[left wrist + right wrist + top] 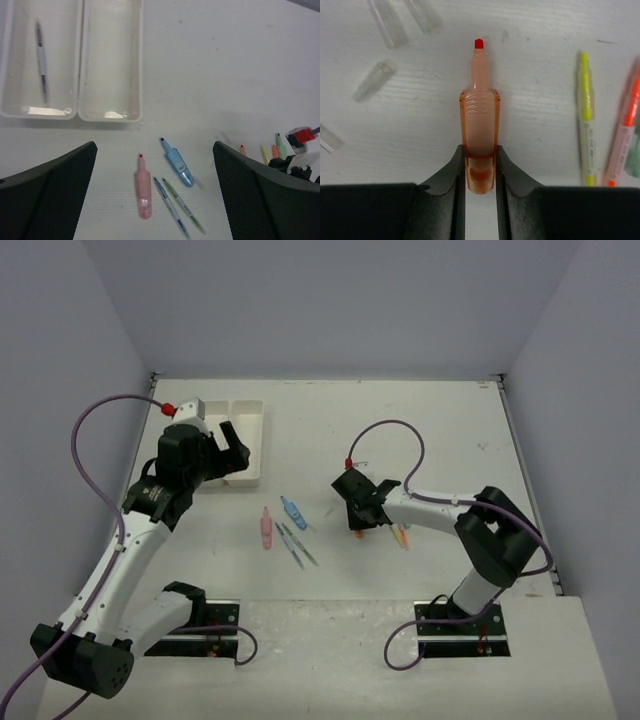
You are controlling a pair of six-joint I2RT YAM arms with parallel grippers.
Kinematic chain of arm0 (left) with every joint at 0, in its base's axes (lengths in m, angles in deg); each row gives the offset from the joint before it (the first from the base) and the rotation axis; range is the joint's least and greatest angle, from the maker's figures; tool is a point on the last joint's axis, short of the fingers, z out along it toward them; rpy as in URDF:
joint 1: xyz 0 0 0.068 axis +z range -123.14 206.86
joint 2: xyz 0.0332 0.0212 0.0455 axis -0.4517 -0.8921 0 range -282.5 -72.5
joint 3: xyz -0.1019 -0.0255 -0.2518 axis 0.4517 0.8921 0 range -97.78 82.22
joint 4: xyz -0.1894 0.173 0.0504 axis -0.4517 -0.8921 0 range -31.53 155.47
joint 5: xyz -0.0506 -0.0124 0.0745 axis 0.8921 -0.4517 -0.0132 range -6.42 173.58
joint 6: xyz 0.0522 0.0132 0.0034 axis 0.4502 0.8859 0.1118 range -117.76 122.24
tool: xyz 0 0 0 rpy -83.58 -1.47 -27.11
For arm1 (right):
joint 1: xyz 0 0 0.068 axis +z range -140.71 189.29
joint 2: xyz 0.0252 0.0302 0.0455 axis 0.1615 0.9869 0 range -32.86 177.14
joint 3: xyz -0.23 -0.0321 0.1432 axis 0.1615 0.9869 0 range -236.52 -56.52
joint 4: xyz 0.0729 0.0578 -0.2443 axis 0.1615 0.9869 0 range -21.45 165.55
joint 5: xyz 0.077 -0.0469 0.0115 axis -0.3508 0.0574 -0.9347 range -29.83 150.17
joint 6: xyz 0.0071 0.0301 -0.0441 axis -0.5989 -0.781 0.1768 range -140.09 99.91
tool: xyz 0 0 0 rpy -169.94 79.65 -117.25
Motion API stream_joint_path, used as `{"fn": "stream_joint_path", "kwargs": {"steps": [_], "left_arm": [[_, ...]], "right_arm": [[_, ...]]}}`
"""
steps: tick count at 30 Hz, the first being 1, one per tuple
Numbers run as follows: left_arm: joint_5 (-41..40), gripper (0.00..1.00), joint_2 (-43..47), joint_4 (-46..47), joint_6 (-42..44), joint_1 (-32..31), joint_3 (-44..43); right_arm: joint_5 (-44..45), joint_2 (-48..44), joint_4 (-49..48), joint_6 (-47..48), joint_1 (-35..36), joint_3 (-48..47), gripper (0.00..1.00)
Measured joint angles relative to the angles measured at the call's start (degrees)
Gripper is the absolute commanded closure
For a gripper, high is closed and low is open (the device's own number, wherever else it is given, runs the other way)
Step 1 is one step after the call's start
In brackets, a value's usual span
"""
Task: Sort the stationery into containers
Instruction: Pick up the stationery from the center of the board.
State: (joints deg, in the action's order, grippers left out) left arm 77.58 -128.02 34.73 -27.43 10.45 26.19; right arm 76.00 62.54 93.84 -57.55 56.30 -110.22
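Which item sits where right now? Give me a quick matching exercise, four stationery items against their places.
Items:
1. orange highlighter
2. dark pen
3. pink highlighter
4. yellow marker

Places:
A. on the table beside the blue highlighter
B. inside a white tray
C. between the fingers of the right gripper
D. on the table next to a slim orange marker

Pairs: 1-C, 2-B, 3-A, 4-D

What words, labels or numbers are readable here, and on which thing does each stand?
None can be read.
Yellow marker: small dark print along the barrel, too blurred to read.
Slim orange marker: print, if any, too faint to read.
Stubby orange marker in the right hand: no writing visible.
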Motion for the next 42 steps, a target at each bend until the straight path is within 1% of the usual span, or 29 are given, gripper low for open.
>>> {"fn": "stream_joint_path", "kwargs": {"steps": [2,5,7,11,12,15,18,22,24,25,27,30,31,32,34,35,42], "left_arm": [[3.2,0.00,0.2,1.8,-1.3,-1.6,2.0],[9.0,0.00,-0.7,6.3,-3.6,-5.3,5.3],[12.8,0.00,-1.7,13.2,-6.6,-9.2,8.6],[21.1,0.00,-5.1,30.2,-13.3,-17.2,15.8],[22.4,0.00,-6.1,33.7,-14.8,-18.6,17.0],[24.0,0.06,-9.4,42.8,-17.8,-21.5,17.7],[24.0,0.15,-12.5,48.4,-19.4,-24.1,16.9],[24.0,0.32,-15.7,52.8,-20.9,-25.1,16.2],[23.8,0.51,-16.9,53.6,-21.5,-25.3,16.0],[23.6,0.55,-17.5,53.7,-21.6,-25.4,15.7],[23.2,0.60,-18.4,53.7,-22.1,-25.7,15.3],[22.9,0.63,-18.7,53.5,-22.2,-25.8,15.2],[22.8,0.67,-18.7,53.5,-22.2,-25.8,15.2],[22.7,0.74,-18.7,53.5,-22.2,-25.8,15.2],[22.7,0.94,-18.7,53.4,-22.2,-25.8,15.2],[22.7,1.00,-18.7,53.5,-22.2,-25.8,15.2],[22.2,1.00,-18.7,53.6,-22.7,-26.0,14.7]], "right_arm": [[0.9,-3.0,1.9,-0.4,0.1,1.6,1.00],[2.5,-10.3,4.3,-0.5,0.5,2.9,1.00],[3.1,-16.8,2.1,1.1,1.1,4.8,1.00],[2.9,-32.2,-3.7,5.3,4.0,10.1,1.00],[2.8,-35.0,-5.2,6.1,4.7,11.0,1.00],[3.0,-40.2,-9.0,8.4,7.3,12.6,1.00],[3.2,-41.4,-11.1,9.9,10.1,12.9,1.00],[4.0,-41.0,-12.5,11.1,12.6,12.9,1.00],[4.6,-40.6,-13.0,11.5,13.3,12.9,1.00],[4.7,-40.3,-13.1,11.6,13.6,12.8,1.00],[5.1,-39.7,-13.3,11.7,14.1,12.8,1.00],[5.8,-39.4,-13.4,11.7,14.4,12.7,1.00],[6.0,-39.4,-13.4,11.7,14.4,12.6,1.00],[6.1,-39.4,-13.4,11.7,14.4,12.5,1.00],[6.3,-39.4,-13.4,11.7,14.4,12.3,1.00],[6.4,-39.4,-13.4,11.7,14.4,12.2,1.00],[7.0,-39.3,-13.4,11.8,14.5,11.9,1.00]]}}
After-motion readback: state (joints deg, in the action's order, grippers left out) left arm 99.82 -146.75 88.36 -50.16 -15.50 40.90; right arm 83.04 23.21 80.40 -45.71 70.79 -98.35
